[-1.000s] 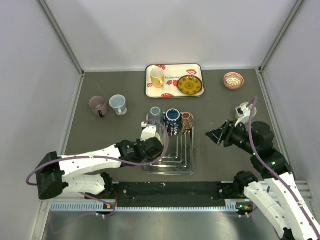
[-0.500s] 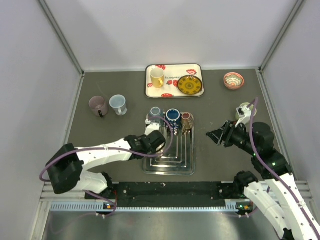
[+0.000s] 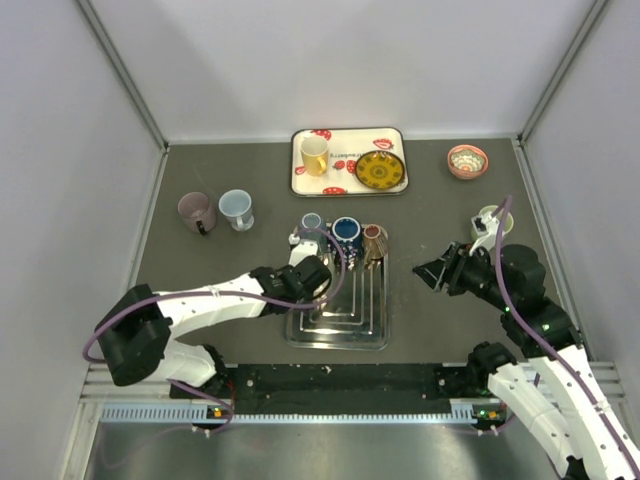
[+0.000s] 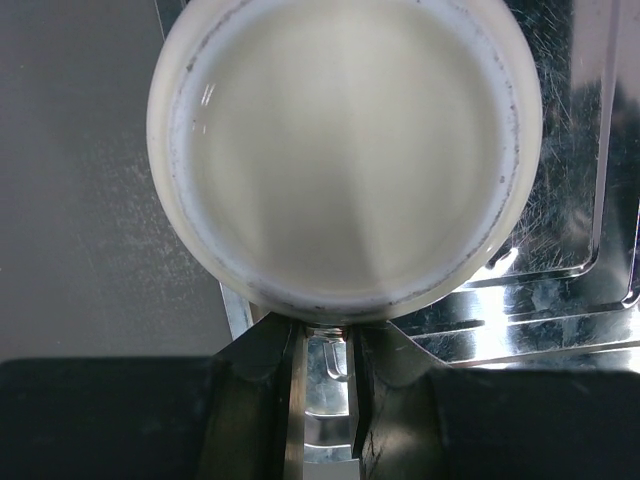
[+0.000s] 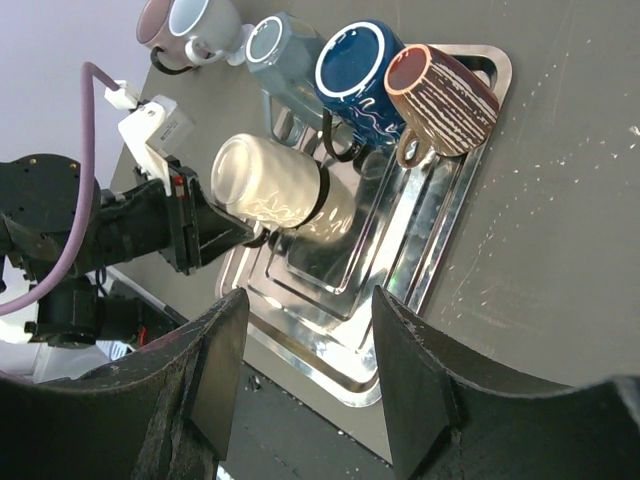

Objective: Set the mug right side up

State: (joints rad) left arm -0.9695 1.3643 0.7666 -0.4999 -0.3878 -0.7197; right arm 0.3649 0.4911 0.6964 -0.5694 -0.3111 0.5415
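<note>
A cream mug point(image 5: 270, 185) with a dark handle hangs tilted over the left part of the metal tray point(image 5: 400, 300), base up and to the left, mouth down toward the tray. Its round base point(image 4: 345, 150) fills the left wrist view. My left gripper point(image 4: 327, 335) is shut on the mug's handle, as the right wrist view point(image 5: 245, 238) also shows. In the top view the left gripper point(image 3: 312, 280) covers most of the mug. My right gripper point(image 5: 310, 330) is open and empty, to the right of the tray point(image 3: 432, 272).
A grey-blue mug point(image 3: 311, 224), a blue mug point(image 3: 345, 232) and a brown striped mug point(image 3: 373, 238) stand at the tray's far end. A back tray point(image 3: 340, 185) holds a yellow mug and a plate. Two mugs point(image 3: 196, 211) stand left, a bowl point(image 3: 467, 160) back right.
My left gripper has carried the cream mug a little toward the far end of the metal tray. The right arm has barely moved.
</note>
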